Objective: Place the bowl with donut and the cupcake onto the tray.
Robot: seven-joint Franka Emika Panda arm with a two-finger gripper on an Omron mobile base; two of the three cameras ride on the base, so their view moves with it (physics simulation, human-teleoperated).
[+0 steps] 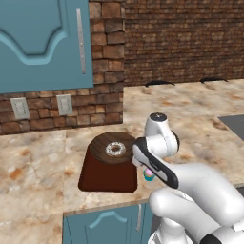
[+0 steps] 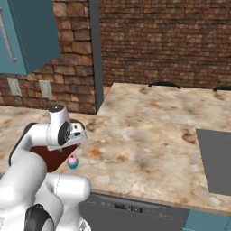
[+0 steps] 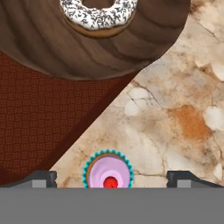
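From the hand view I look straight down on the cupcake, which sits at the bottom centre of the frame, pink frosting and red dot up, teal wrapper showing as a fringe around it. My gripper hangs over it with the jaws spread wide: one fingertip pokes up at the lower left, the other at the lower right, and the cupcake lies between them, touching neither. Nothing is gripped.

The tray fills the left side of that frame, its straight edge running diagonally from the lower left toward the upper middle. The cupcake stands on the marbled counter, just beside that edge but off the tray. The bowl spans the top of the frame, resting on the tray, with the donut lying in it at the top edge.

In the left base view the tray lies in the centre of the frame on the counter, the bowl on its far end with the donut inside. The cupcake peeks out just right of the tray, partly behind my arm.

In the right base view the cupcake stands at the lower left, just right of the visible tray corner.
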